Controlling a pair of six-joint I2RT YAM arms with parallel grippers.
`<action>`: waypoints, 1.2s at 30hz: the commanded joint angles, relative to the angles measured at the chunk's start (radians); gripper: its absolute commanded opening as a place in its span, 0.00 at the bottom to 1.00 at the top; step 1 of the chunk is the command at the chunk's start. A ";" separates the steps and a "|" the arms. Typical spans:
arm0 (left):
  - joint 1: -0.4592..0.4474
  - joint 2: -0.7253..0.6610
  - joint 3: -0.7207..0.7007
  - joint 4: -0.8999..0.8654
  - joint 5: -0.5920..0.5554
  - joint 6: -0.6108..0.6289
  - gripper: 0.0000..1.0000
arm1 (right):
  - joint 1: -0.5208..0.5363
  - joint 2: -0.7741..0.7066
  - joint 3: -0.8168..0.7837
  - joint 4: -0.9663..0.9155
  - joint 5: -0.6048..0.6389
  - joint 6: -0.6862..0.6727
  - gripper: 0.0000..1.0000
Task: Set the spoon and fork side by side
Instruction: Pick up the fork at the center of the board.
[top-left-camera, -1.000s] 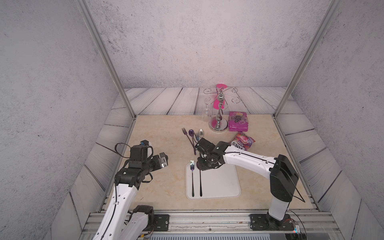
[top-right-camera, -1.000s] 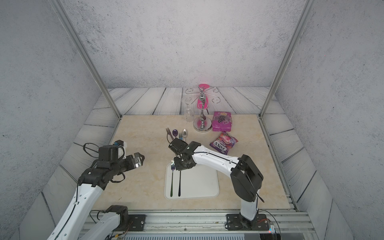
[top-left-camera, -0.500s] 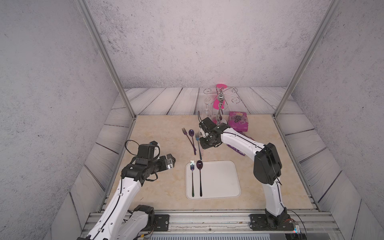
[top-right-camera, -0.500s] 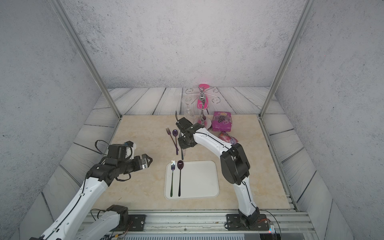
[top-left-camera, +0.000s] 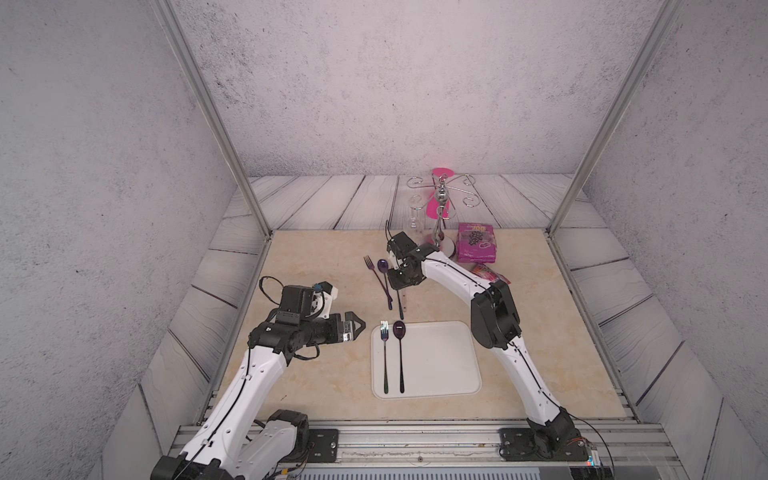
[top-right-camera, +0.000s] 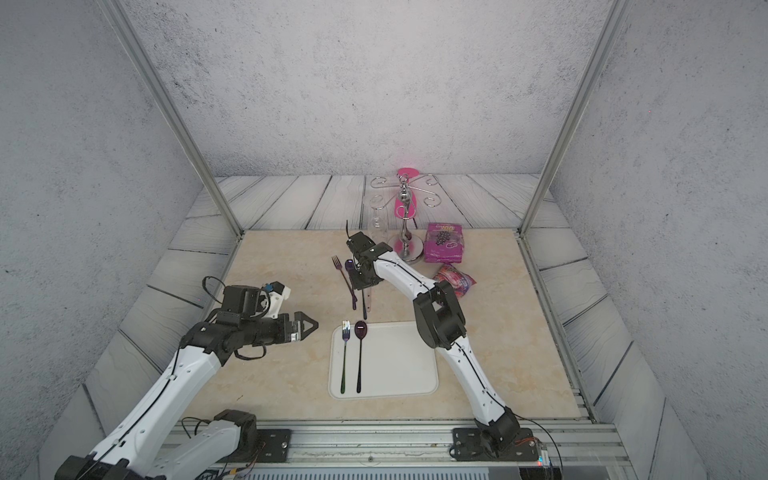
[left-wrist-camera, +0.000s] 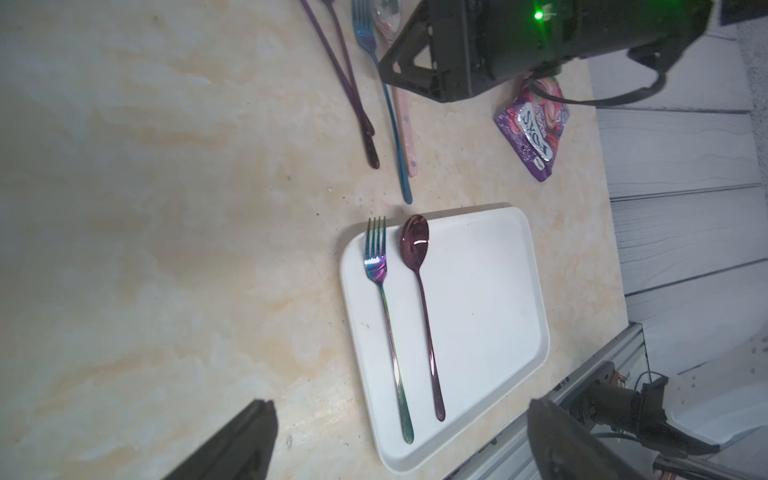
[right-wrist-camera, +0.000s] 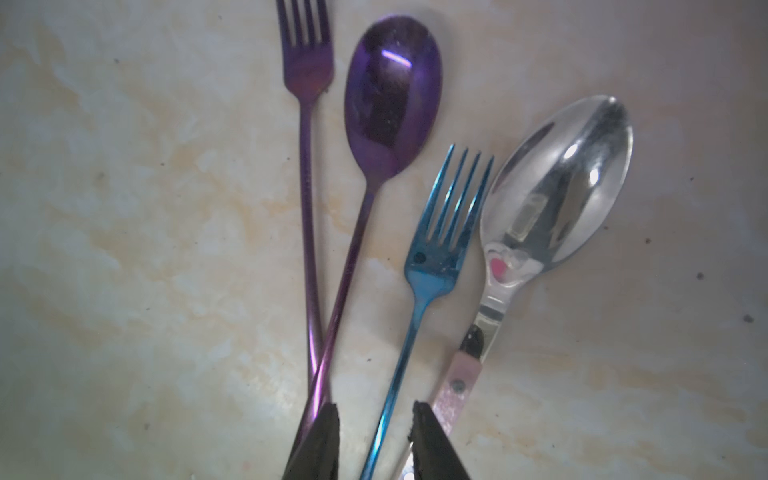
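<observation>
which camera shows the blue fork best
The right wrist view: the blue fork lies close up, tines and neck sharp, its handle running through the open right claw. The left wrist view shows it small at the frame edge; in both top views only its handle end shows.

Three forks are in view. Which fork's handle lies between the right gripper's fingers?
The blue fork, straddled by the right gripper; the purple fork lies outside it, the rainbow fork on the tray.

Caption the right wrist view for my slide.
Open right gripper straddling blue fork, flanked by silver spoon and purple spoon.
</observation>
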 joint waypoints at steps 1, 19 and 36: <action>-0.007 -0.027 0.032 0.018 0.096 0.089 0.99 | -0.006 0.013 0.021 -0.012 0.013 0.007 0.32; -0.007 -0.081 0.001 0.058 0.082 0.142 0.99 | -0.015 0.097 0.054 -0.021 0.014 0.043 0.28; -0.007 -0.107 -0.011 0.063 0.053 0.145 0.99 | -0.014 0.058 0.063 -0.009 0.090 0.055 0.00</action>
